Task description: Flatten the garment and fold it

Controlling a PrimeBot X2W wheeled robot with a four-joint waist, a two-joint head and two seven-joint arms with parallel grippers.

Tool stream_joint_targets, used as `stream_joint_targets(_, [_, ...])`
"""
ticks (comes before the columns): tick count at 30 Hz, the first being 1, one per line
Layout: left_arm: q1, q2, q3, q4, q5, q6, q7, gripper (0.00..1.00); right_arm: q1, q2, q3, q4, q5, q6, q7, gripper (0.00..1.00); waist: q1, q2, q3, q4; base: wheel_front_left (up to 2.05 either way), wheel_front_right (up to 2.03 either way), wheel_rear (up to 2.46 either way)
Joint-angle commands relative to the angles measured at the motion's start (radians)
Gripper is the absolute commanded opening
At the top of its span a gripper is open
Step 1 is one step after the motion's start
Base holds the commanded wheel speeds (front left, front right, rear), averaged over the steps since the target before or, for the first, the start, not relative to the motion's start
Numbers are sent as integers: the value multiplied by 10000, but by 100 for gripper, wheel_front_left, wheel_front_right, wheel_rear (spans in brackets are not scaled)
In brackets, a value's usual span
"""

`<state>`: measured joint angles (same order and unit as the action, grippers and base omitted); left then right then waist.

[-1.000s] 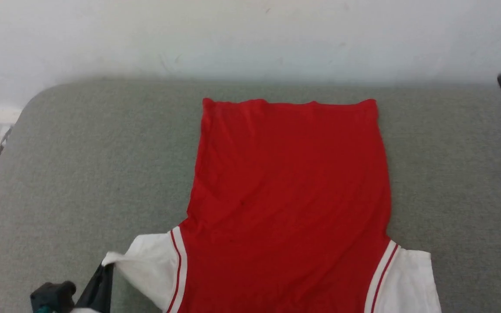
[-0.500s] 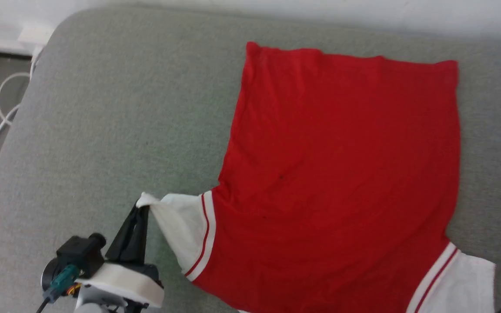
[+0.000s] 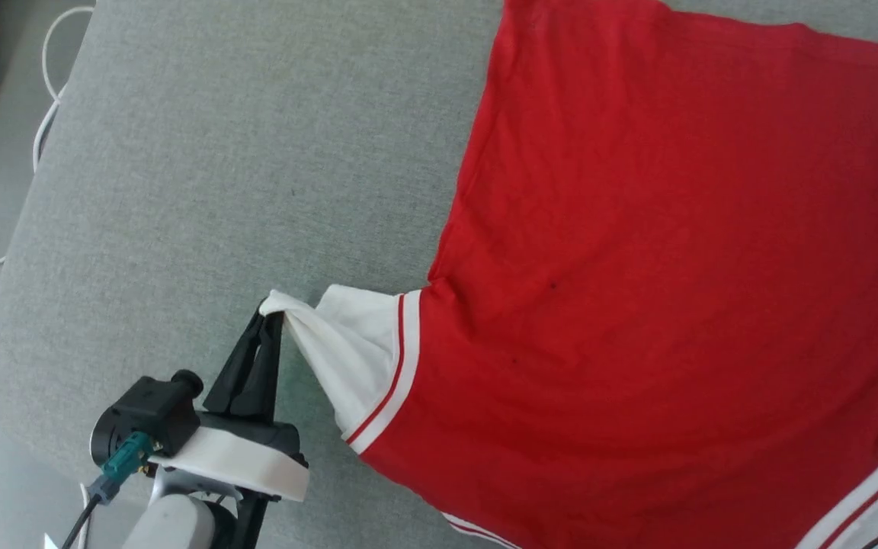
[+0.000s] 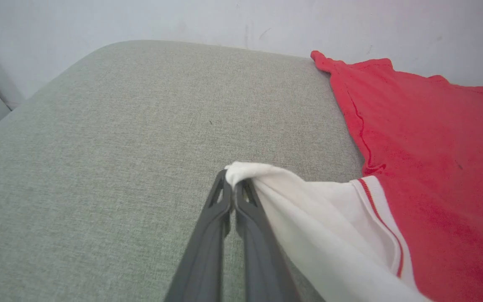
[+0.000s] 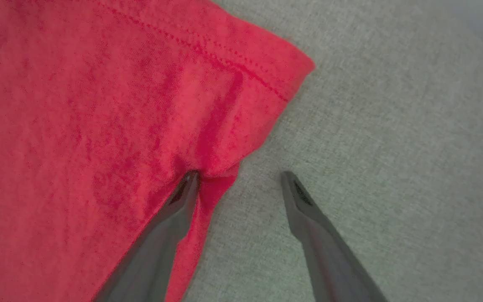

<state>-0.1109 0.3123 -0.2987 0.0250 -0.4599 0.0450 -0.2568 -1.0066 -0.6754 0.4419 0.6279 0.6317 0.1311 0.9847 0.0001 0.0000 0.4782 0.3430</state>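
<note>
High head, close wrists; common garment (image 3: 637,267).

The garment (image 3: 637,267) lay flat on the padded surface (image 3: 218,152), toward its right side. The left gripper (image 3: 267,314) was at the tip of the sleeve on the left, and a cable (image 3: 43,57) lay left of the surface.

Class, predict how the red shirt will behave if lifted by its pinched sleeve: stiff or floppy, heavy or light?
Probably floppy: the white sleeve bunches to a point where the left gripper pinches it. Likely light: the garment lies thin, with soft creases. It may drag rather than slide on the grey woven surface.
</note>
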Motion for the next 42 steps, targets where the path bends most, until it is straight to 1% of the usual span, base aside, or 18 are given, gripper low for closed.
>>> stream_joint_targets(1, [-97,-92,139,43,161,-75,-49,0,506,177,250,188,45,-4,5,100,-1,0,241,161,0,0,0])
stream_joint_targets(2, [-82,-112,176,65,193,-102,-49,0,600,196,268,215,134,-4,5,100,-1,0,232,132,0,0,0])
stream_joint_targets(3, [-70,-126,211,89,219,-129,-49,0,662,186,311,216,178,-4,9,96,-1,0,219,105,0,0,0])
stream_joint_targets(4, [-53,-133,262,114,247,-145,-49,0,700,158,418,166,195,-4,29,0,-1,0,196,56,0,0,0])
stream_joint_targets(8, [4,-149,426,210,345,-213,-49,0,592,-36,643,-15,273,-4,-137,0,-1,0,30,-96,0,0,0])
stream_joint_targets(12, [108,-151,528,280,404,-251,-49,0,392,11,735,-123,363,-4,-511,0,-1,0,-239,-268,0,0,0])
stream_joint_targets(15, [391,-128,675,409,444,-248,-49,0,200,27,991,-368,556,-4,-1189,0,-1,0,-883,-567,0,0,0])
stream_joint_targets(17, [584,-80,764,464,465,-213,-49,0,159,-60,1128,-591,817,-4,-1496,0,-1,0,-1254,-734,0,0,0])
stream_joint_targets(18, [584,-80,764,464,465,-213,-49,0,159,-60,1128,-591,817,-4,-1496,0,-1,0,-1254,-734,0,0,0])
stream_joint_targets(19, [795,-34,849,490,463,-179,-49,0,198,-305,1467,-1001,1011,-4,-1734,0,-1,0,-1620,-881,0,0,0])
stream_joint_targets(21, [1046,45,938,520,457,-109,-49,0,328,-641,1845,-1547,1267,-4,-1958,0,-1,0,-1965,-1072,0,0,0])
stream_joint_targets(22, [1046,45,938,520,457,-109,-49,0,328,-641,1845,-1547,1267,-4,-1958,0,-1,0,-1965,-1072,0,0,0])
stream_joint_targets(25, [1433,160,1082,499,396,10,-40,0,679,-1295,2320,-2465,1726,-4,-2203,0,-1,0,-2402,-1387,0,0,0])
stream_joint_targets(29, [1846,298,1239,427,300,138,15,0,1450,-2419,2875,-3848,2331,-4,-2411,0,-1,0,-2818,-1758,0,0,0])
stream_joint_targets(33, [2181,417,1329,314,255,254,101,0,2651,-3611,3250,-5179,2996,-4,-2640,0,-1,0,-3168,-2098,0,0,0])
stream_joint_targets(37, [2495,543,1413,198,223,356,175,0,4136,-4697,3566,-6159,3420,-4,-2817,0,-1,0,-3413,-2442,0,0,0])
stream_joint_targets(40, [2676,608,1453,118,202,423,221,0,5274,-5263,3771,-6578,3650,-4,-3011,0,-1,0,-3538,-2640,0,0,0])
stream_joint_targets(42, [2779,631,1474,66,186,471,242,0,6009,-5463,3845,-6705,3820,-4,-3209,0,-1,0,-3583,-2748,0,0,0])
